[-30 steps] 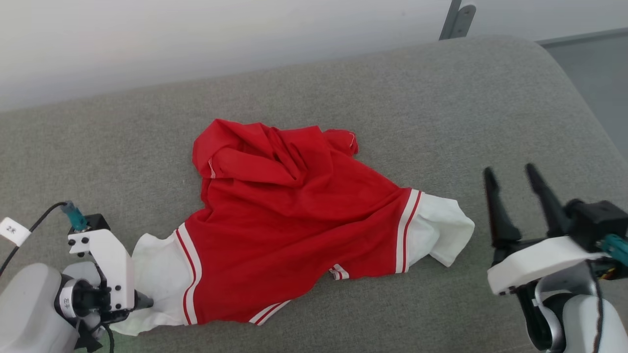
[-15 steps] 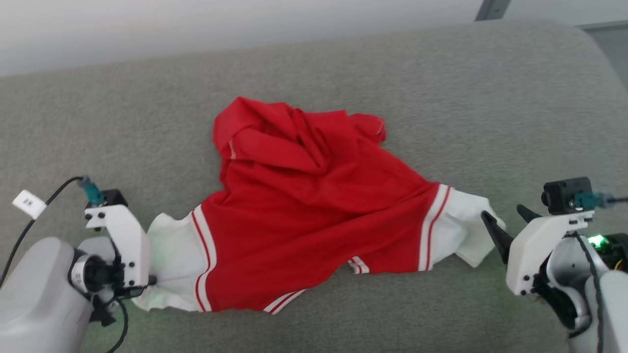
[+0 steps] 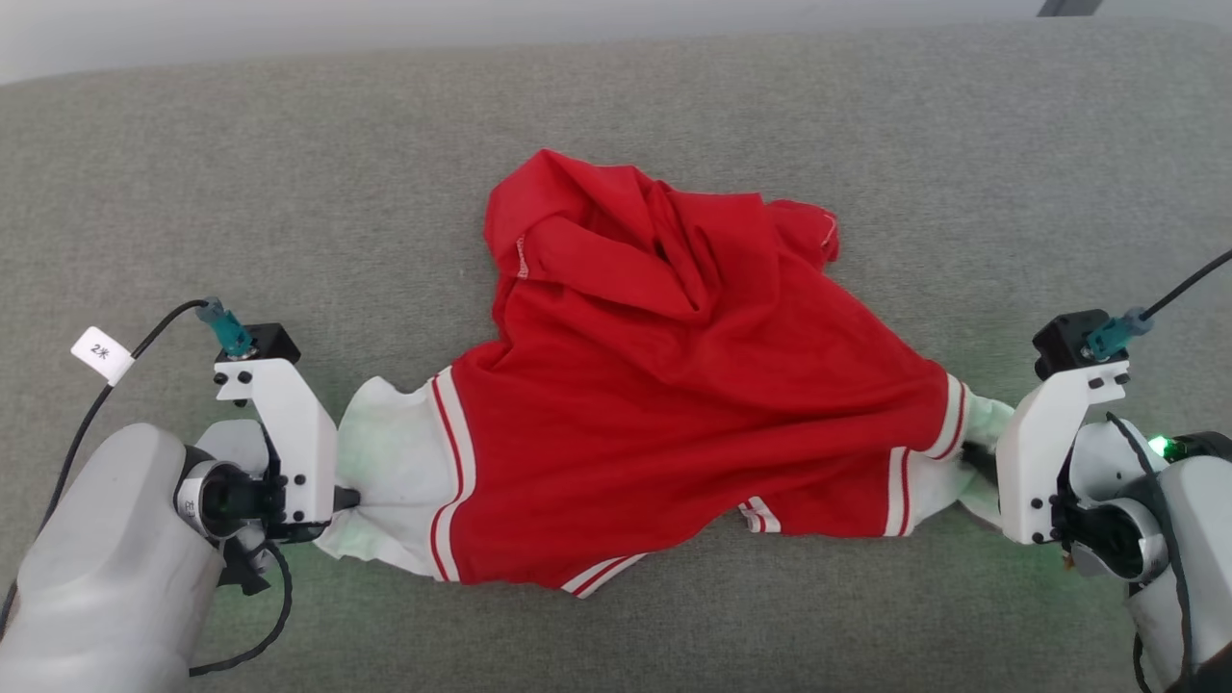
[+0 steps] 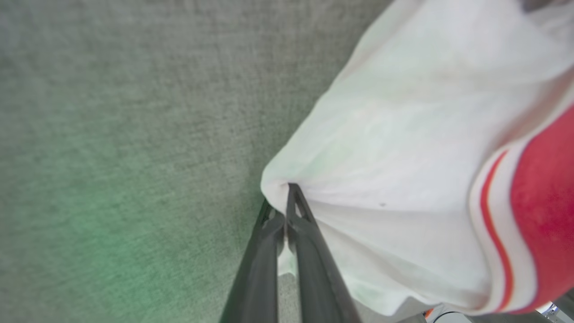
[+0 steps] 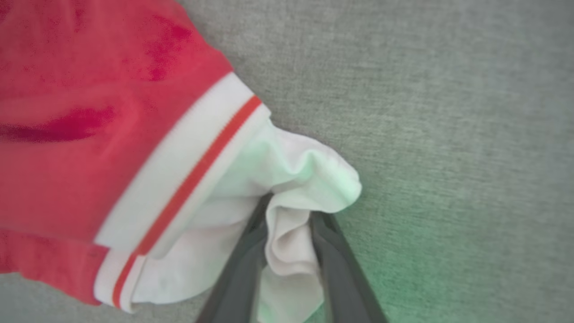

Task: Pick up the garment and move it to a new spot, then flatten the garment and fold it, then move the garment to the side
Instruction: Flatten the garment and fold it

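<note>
Moved: we see the right gripper (image 3: 977,457), which a second ago stood in the air well apart from the garment (image 3: 693,404) at its 3 o'clock, now down at the white sleeve on that side. The left gripper (image 3: 348,498) has pressed shut since then. Our head camera has tilted too, so the whole picture has slid.
Grey cushion (image 3: 289,192): woven upholstery under everything, with a strip of pale wall (image 3: 289,29) at 12 o'clock.
Garment: lies mid-cushion, stretched between our two grippers. Its red body is heaped in loose folds toward 12 o'clock, and a striped edge is turned under at 6 o'clock.
Left gripper: at the garment's 8 o'clock. In the wrist view (image 4: 287,197) the two dark fingers are pressed together, pinching the edge of the left sleeve end (image 3: 395,462).
Right gripper: at the garment's 4 o'clock. In the wrist view (image 5: 291,211) the fingers stand apart on either side of a bunched fold of the right sleeve end (image 5: 309,175), and we see cloth between them.
Cable (image 3: 144,337): a dark lead arcs from our left wrist toward 9 o'clock, apart from the garment, and carries a white tag (image 3: 101,354).
Green light (image 3: 1160,448): glows on our right wrist and tints the nearby cloth and cushion.
</note>
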You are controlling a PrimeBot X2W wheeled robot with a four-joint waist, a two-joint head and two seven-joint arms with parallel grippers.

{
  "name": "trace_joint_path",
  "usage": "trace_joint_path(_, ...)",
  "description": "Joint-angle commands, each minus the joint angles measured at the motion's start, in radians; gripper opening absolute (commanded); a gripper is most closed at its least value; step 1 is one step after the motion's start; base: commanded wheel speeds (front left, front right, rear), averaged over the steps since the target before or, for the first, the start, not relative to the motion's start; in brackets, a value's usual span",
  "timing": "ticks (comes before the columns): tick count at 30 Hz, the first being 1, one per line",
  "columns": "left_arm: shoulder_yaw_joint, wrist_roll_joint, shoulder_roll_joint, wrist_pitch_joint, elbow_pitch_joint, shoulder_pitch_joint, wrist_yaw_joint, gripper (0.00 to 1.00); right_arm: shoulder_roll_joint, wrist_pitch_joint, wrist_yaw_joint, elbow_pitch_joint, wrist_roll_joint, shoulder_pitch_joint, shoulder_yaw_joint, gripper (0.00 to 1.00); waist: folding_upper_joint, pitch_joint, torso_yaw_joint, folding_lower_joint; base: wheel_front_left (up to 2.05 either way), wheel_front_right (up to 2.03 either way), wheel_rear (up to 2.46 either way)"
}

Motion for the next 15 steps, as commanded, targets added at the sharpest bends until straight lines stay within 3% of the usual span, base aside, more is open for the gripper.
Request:
trace_joint_path(1, -0.021, 0.003, -0.059, -0.066, 0.037, 0.019, 0.003, 0.0, 0.039, 0.033, 0.0, 0.059, 0.021, 0.047, 0.047, 0.0, -0.0001, 0.002, 0.007, 0.0, 0.0, 0.0, 0.0)
trace_joint_path(6, -0.002, -0.001, -0.045, -0.096, 0.039, -0.034, -0.007, 0.0, 0.004, 0.048, 0.0, 0.027, 0.089, -0.005, 0.044, 0.0, -0.0001, -0.026, 0.017, 0.0, 0.0, 0.0, 0.0)
trace_joint_path(11, 0.012, -0.009, -0.01, -0.07, -0.028, -0.082, -0.02, 0.0, -0.042, 0.069, 0.0, -0.086, 0.174, -0.06, 0.013, 0.0, -0.0001, -0.092, 0.024, 0.0, 0.0, 0.0, 0.0)
trace_joint_path(15, 0.025, -0.009, 0.024, -0.03, -0.129, -0.146, -0.018, 0.0, -0.037, 0.103, 0.0, -0.183, 0.218, -0.102, -0.04, 0.0, -0.0001, -0.166, 0.031, 0.0, 0.0, 0.0, 0.0)
